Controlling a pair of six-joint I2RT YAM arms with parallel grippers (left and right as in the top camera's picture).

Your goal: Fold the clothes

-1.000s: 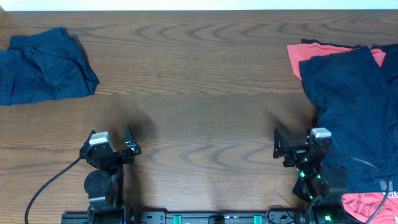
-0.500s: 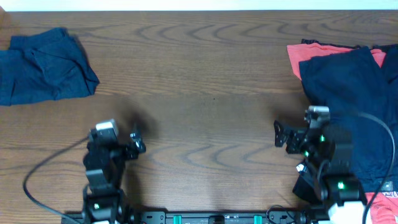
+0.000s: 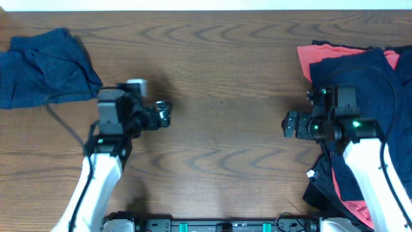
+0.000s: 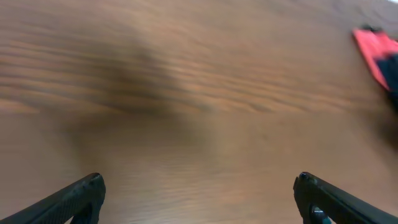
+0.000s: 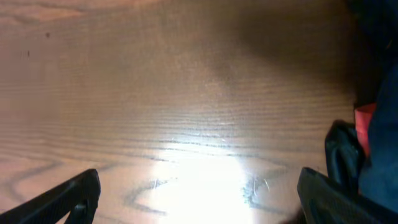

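The clothes (image 3: 360,71) lie in two lots on the brown wood-grain table (image 3: 219,77). A crumpled navy blue cotton T-shirt (image 3: 45,67) sits at its far left corner, visible only from overhead. A heap of navy and coral-red shirts (image 3: 376,103) lies along its right edge. The left gripper (image 3: 163,115) and right gripper (image 3: 288,124) hang over bare tabletop, jaws spread wide and grasping nothing. The blurred left wrist view catches only the heap's coral-red edge (image 4: 376,53), while the right wrist view shows its navy folds (image 5: 382,118).
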